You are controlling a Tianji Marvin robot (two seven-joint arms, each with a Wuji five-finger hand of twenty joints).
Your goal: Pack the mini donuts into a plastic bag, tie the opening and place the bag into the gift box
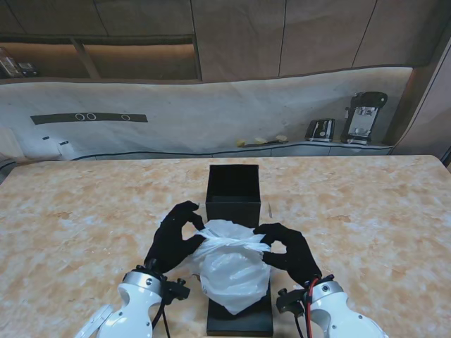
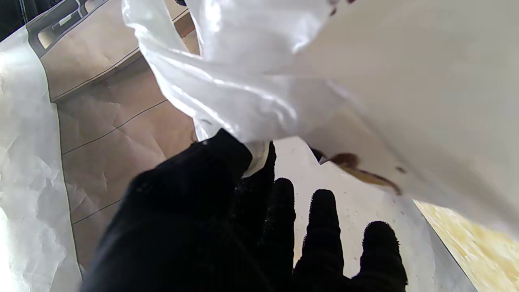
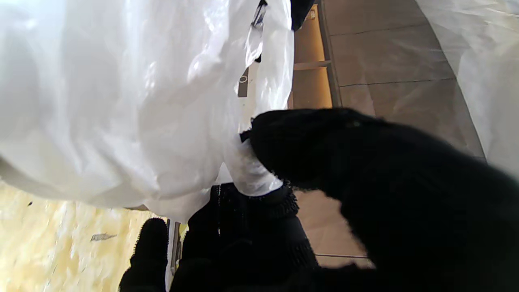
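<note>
- Stand view: centre of the frame, low down, the white plastic bag (image 1: 229, 267) hangs bulging above a flat black lid (image 1: 239, 320), its neck drawn out into a twisted band running side to side.
- The left hand (image 1: 175, 239), black-gloved, is clamped on the left end of that twisted neck, thumb and forefinger pinching the plastic.
- The right hand (image 1: 290, 252) pinches the right end, thumb and fingers closed on the film.
- Farther from me, just beyond the bag, the black gift box (image 1: 233, 193) stands upright and open-topped on the marbled table (image 1: 84, 211); the bag is outside it.
- The mini donuts cannot be made out through the white film here.
- Left wrist view: the plastic bag (image 2: 284, 81) fills the upper right of the frame; the thumb (image 2: 211, 162) presses a strip of plastic against the fingers (image 2: 279, 202) at centre. Brown smears show inside the film at right of centre.
- Right wrist view: the plastic bag (image 3: 121, 101) covers the upper left; at centre the thumb (image 3: 300, 146) nips a fold of it against the fingers (image 3: 251, 227).
</note>
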